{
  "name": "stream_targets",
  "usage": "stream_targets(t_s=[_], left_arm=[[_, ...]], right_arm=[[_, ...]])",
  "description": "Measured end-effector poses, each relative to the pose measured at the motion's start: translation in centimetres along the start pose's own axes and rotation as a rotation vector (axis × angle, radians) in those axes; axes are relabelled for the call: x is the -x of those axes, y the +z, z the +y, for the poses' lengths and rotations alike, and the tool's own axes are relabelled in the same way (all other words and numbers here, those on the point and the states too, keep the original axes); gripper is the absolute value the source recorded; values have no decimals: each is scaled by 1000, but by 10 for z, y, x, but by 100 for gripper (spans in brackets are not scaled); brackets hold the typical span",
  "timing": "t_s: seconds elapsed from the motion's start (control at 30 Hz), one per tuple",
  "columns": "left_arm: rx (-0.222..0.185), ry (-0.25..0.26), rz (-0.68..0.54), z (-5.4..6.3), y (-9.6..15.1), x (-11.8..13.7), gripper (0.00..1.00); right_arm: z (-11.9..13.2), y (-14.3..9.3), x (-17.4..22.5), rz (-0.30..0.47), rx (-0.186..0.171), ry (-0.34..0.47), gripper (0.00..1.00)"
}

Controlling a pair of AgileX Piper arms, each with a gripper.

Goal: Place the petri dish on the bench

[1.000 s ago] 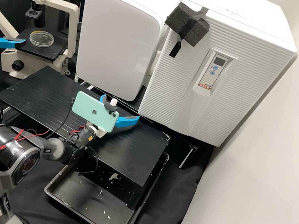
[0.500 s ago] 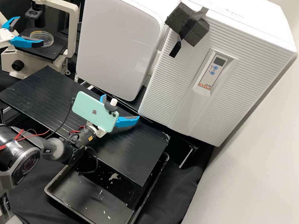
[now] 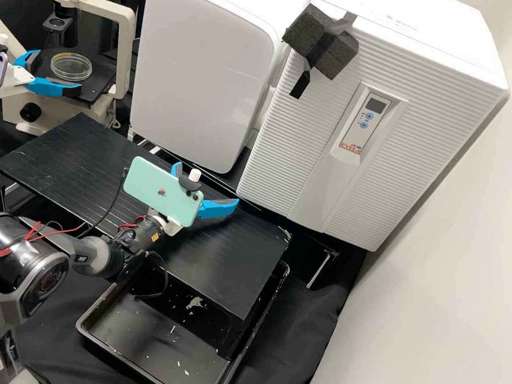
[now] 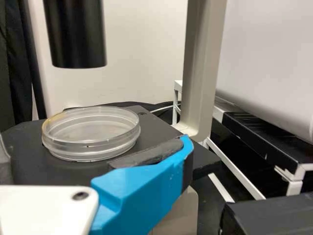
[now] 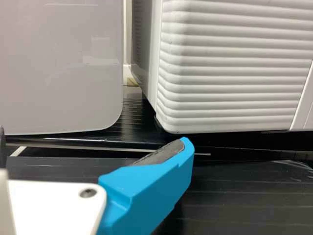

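Two things have changed over the last second, both with my left tool (image 3: 60,70): it came in from the left side, then settled lower and a bit nearer, so its near blue finger no longer cuts across the petri dish (image 3: 71,67) in the high view. The dish hasn't budged. It's lying flat on the black microscope stage (image 3: 94,89), so nothing's on the slatted black counter (image 3: 44,165) yet as far as the task goes. The left tool is spread wide with nothing in it, and in the left wrist view the dish sits ahead, roughly between the two pads, so I'd call this lining up for the grab. Next I'd ease forward till the rim is between them, then close gently. Clear, shallow plastic like that could slip or skate if I pinch it crooked. Right tool (image 3: 207,182) hasn't moved, just parked over the counter, released and empty.
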Motion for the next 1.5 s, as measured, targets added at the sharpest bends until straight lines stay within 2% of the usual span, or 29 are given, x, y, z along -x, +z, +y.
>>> stream_targets(t_s=[0.2, 0.33, 0.53, 0.7, 0.77, 1.07, 1.4, 1.5], left_arm=[[3, 2, 0, -2, -2, -7, 100], [25, 3, 0, -3, -2, -10, 100], [26, 16, -5, -4, -4, -19, 100], [55, 31, -15, -5, -4, -24, 100], [67, 38, -19, -6, -4, -25, 100], [71, 51, -28, -8, -4, -26, 100], [102, 72, -19, -10, -1, -27, 100], [100, 72, -18, -10, -1, -27, 100]], right_arm=[[0, 0, 0, 0, 0, 0, 100], [0, 0, 0, 0, 0, 0, 100], [0, 0, 0, 0, 0, 0, 100], [0, 0, 0, 0, 0, 0, 100], [0, 0, 0, 0, 0, 0, 100], [0, 0, 0, 0, 0, 0, 100], [0, 0, 0, 0, 0, 0, 100], [0, 0, 0, 0, 0, 0, 100]])
